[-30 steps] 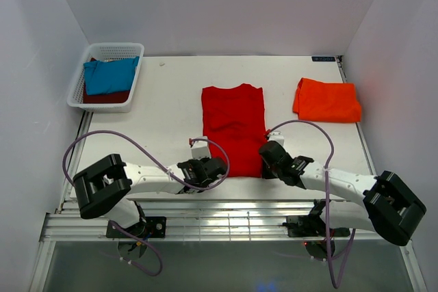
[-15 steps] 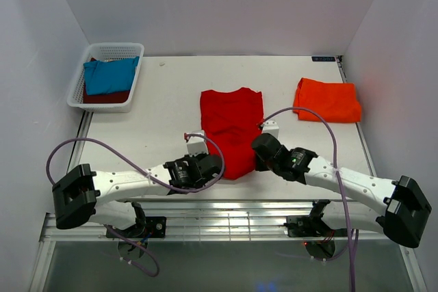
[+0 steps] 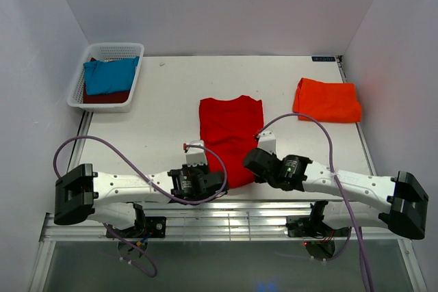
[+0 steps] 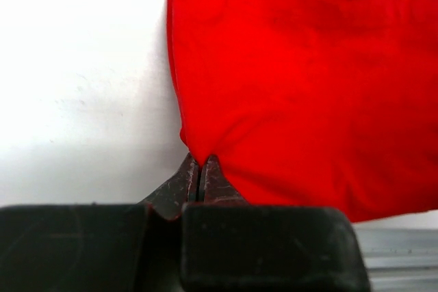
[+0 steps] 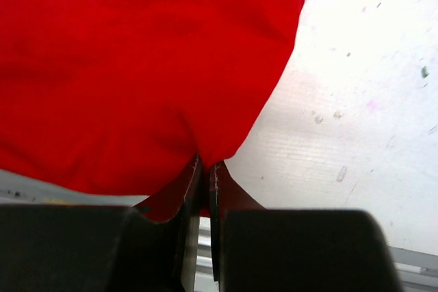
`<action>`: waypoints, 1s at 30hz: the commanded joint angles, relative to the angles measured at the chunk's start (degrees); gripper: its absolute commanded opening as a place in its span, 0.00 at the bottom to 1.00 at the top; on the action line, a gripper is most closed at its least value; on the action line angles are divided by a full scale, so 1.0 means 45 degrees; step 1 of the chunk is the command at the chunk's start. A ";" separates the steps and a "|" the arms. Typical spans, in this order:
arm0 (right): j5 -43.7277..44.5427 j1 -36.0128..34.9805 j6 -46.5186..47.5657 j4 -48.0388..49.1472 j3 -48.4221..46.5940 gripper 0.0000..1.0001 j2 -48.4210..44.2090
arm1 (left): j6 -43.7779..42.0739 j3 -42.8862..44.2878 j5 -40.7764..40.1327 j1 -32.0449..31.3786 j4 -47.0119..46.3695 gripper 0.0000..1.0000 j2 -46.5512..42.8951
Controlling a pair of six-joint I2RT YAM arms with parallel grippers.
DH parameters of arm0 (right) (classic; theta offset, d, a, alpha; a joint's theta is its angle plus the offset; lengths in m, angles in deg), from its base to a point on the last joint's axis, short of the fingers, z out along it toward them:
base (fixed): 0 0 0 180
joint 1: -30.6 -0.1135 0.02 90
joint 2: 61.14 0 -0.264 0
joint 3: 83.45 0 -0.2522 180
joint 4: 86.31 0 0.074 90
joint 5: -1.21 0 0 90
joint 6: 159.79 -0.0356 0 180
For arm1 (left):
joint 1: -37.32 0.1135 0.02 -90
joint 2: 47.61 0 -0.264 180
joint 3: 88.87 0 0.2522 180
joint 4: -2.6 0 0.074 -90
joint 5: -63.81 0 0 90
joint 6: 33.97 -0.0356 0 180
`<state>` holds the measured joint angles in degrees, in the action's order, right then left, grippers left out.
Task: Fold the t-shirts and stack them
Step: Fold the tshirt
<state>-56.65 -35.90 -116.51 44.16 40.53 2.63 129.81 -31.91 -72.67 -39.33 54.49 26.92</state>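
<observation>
The bright red t-shirt [image 3: 230, 131] lies partly folded in the middle of the table, its collar end far from me. My left gripper [image 3: 209, 181] is shut on its near left corner, seen in the left wrist view [image 4: 199, 158]. My right gripper [image 3: 250, 161] is shut on its near right corner, seen in the right wrist view [image 5: 205, 163]. Both corners are lifted and the near hem sags between them. A folded orange-red t-shirt [image 3: 327, 100] lies at the back right. A teal-blue t-shirt [image 3: 109, 75] lies on a dark maroon one [image 3: 104, 97] in the basket.
The white mesh basket [image 3: 127, 51] stands at the back left. The table's near edge and a metal rail [image 3: 233, 220] lie just behind both grippers. White walls close in the sides and back.
Both grippers have moved up, holding the red shirt's near corners. The near hem has risen off the table and the shirt looks shorter.
</observation>
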 commanded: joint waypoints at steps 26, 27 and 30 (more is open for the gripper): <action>0.2448 0.5206 0.7549 0.6737 -0.4944 0.08 0.6003 | -1.0633 0.1708 0.0152 0.6308 -1.1793 0.00 0.3320; 0.2351 0.5381 0.7666 0.6815 -0.5215 0.08 0.6141 | -1.0691 0.1863 0.0308 0.6502 -1.1929 0.00 0.3439; 0.2136 0.5617 0.8174 0.7030 -0.5627 0.08 0.6668 | -1.0829 0.2098 0.0776 0.6893 -1.2164 0.00 0.3927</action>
<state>-46.81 -11.68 -83.99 70.78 18.94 31.22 83.28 -25.16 -71.88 -10.10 3.50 44.05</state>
